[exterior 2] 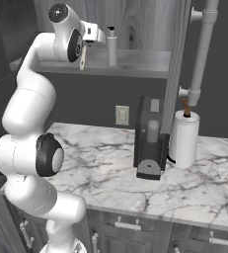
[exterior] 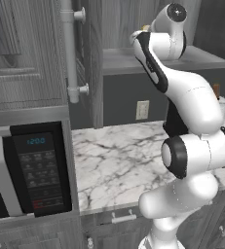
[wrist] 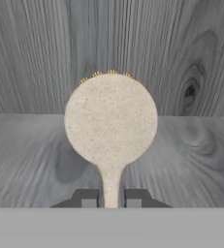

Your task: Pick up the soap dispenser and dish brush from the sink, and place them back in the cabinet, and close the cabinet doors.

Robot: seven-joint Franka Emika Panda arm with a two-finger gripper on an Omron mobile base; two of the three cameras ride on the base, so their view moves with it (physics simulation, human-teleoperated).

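Dish brush (wrist: 110, 123) was in our gripper (wrist: 110, 197), whose two fingertips were closed tight on the short handle, with the round pale head pointing away from the hand toward the woodgrain back wall of the cabinet (wrist: 171, 53). In the right base view we saw the gripper (exterior 2: 84, 55) raised to the level of the grey inner shelf (exterior 2: 135, 62), with the brush (exterior 2: 83, 58) hanging down from it at the front edge of the shelf; we could not tell if the brush was touching the shelf or was just above it. The soap dispenser (exterior 2: 112, 47) stood upright on the same shelf, near the brush on its right side, so we judged that half of the carrying work was finished and that the step in hand was to put the brush down. To do it well, we thought the hand should go a little deeper over the shelf, so that the whole brush lies on the grey surface and not over the edge, and it should stay apart from the dispenser, which looks slim and easy to knock over. Then the fingers should open only when the head rests on the shelf. The cabinet door (exterior 2: 177, 69) with its long white bar handle (exterior 2: 202, 54) stood open, so closing was not yet done.
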